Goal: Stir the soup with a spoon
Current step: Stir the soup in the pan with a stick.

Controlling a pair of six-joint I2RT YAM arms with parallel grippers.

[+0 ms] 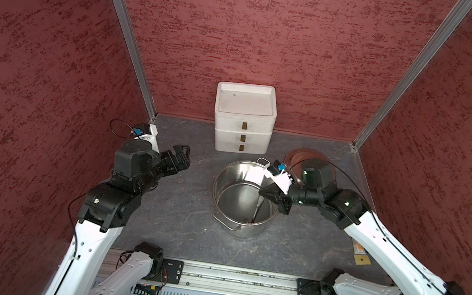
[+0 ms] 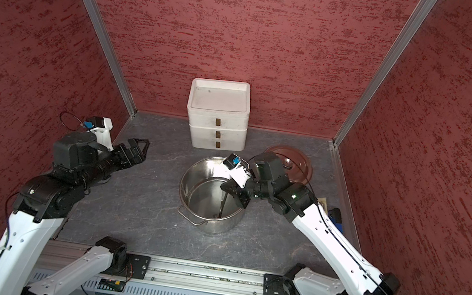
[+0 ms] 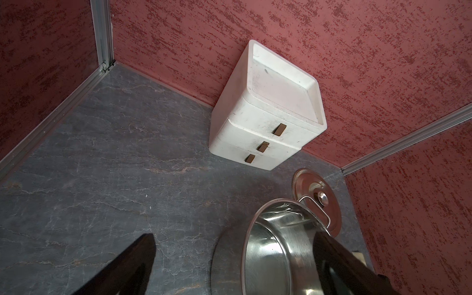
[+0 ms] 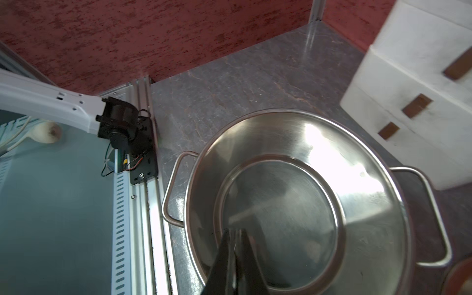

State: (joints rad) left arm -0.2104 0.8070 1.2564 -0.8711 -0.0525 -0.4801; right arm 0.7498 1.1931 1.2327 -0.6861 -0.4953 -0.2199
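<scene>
Two arms are up on my screens, and only one is busy. The right gripper (image 1: 264,193) hangs over the right side of the steel pot (image 1: 217,183), its jaws pinched tight on the top of the spoon (image 1: 257,211). In both top views the thin dark handle slants down from those jaws into the pot, with the bowl end low against the near wall; I cannot tell whether it touches the bottom. From the right wrist the closed fingers (image 4: 224,245) hide the spoon. The left gripper (image 1: 184,156) hovers over the grey table (image 1: 176,209), well to the left of the pot, jaws spread wide and holding nothing. The lid (image 1: 296,156) lies flat on the table just beyond the pot, on the right. A white drawer unit (image 1: 243,121) stands against the far wall.
</scene>
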